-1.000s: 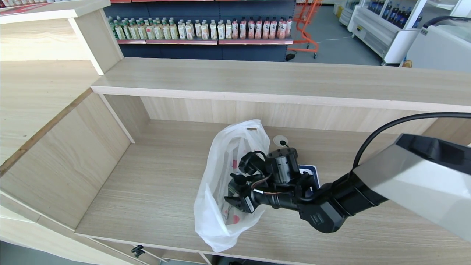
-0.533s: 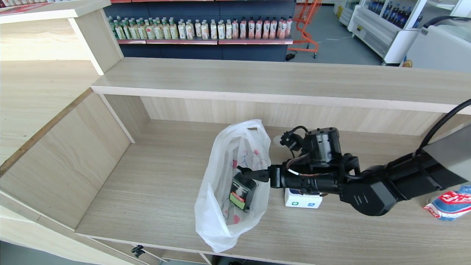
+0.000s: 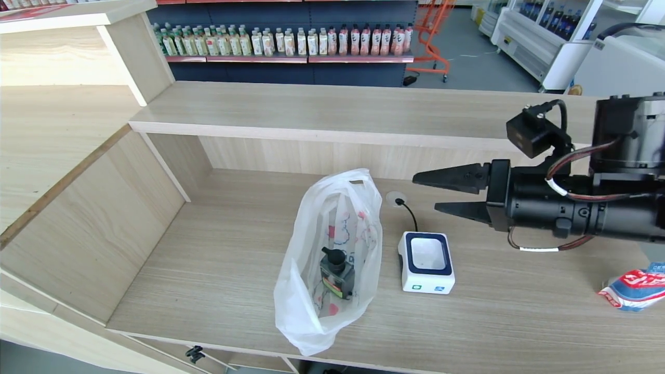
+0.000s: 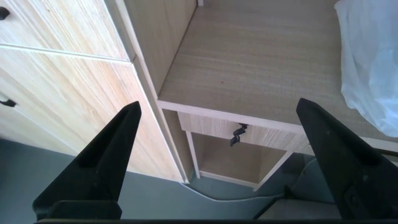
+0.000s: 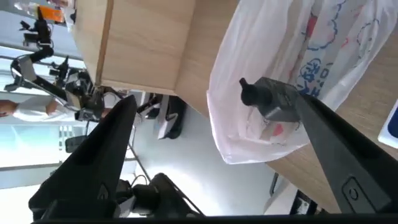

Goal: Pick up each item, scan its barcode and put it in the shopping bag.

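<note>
- We hold our right hand [image 3: 427,194] to the right of the shopping bag [image 3: 297,291], higher than its mouth and apart from it.
- Its fingers lie level, spread and empty, pointing towards the bag.
- Our left hand [image 4: 219,106] is apart from the bag, fingers spread wide and empty.

The shopping bag [image 3: 306,249] sat on the counter [image 3: 218,259] with a bottle [image 3: 337,274] inside it, the scanner [image 3: 426,262] just to its right. A packet [image 3: 636,289] lay well apart at the right edge.
</note>
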You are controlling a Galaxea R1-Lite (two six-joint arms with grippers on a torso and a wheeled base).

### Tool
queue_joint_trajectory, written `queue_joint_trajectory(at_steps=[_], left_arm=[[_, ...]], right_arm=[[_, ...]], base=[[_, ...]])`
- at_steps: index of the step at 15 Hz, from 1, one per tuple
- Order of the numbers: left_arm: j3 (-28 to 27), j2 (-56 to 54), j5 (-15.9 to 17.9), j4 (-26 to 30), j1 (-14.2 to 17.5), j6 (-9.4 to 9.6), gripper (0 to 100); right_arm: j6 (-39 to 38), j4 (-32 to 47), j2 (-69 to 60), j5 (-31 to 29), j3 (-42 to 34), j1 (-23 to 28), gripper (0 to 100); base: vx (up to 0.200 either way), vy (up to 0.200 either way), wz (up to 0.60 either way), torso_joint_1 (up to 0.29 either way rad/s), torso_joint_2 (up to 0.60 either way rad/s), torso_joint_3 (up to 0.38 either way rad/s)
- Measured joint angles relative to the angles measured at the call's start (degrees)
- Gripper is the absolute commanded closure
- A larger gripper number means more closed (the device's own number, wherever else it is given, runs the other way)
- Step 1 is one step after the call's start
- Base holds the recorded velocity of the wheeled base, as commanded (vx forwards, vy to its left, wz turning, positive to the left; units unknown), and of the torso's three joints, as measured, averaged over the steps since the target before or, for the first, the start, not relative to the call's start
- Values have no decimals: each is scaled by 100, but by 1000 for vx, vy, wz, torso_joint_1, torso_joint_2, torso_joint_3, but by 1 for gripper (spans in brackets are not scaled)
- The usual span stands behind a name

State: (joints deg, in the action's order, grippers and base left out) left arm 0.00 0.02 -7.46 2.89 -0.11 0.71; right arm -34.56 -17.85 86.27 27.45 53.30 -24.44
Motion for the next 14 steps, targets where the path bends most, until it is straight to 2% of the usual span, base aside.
queue_joint_trajectory(at_steps=[2,3,4,5,7,11,14], left_arm=[[0,0,2,0,-5,0,0],[0,0,2,1,-5,-2,0],[0,0,0,0,-2,0,0],[0,0,2,0,1,-2,0],[0,0,2,0,0,0,0],[0,0,2,0,0,0,0],[0,0,2,0,-5,-2,0]], right_arm=[[798,1182,-538,-101,-127,438,0],[1504,1668,-719,-485,-158,769,0],[2126,1998,-859,-1232,-179,1111,0],[2484,2227,-953,-1679,-195,1359,0],[2594,2510,-1191,-1974,-226,1716,0],[2532,2975,-1712,-2009,-455,2107,0],[2484,3166,-2144,-2010,-669,2360,0]], base=[[0,0,0,0,0,0],[0,0,0,0,0,0],[0,0,0,0,0,0],[0,0,0,0,0,0],[0,0,0,0,0,0],[0,0,0,0,0,0],[-200,0,0,10,4,-1]])
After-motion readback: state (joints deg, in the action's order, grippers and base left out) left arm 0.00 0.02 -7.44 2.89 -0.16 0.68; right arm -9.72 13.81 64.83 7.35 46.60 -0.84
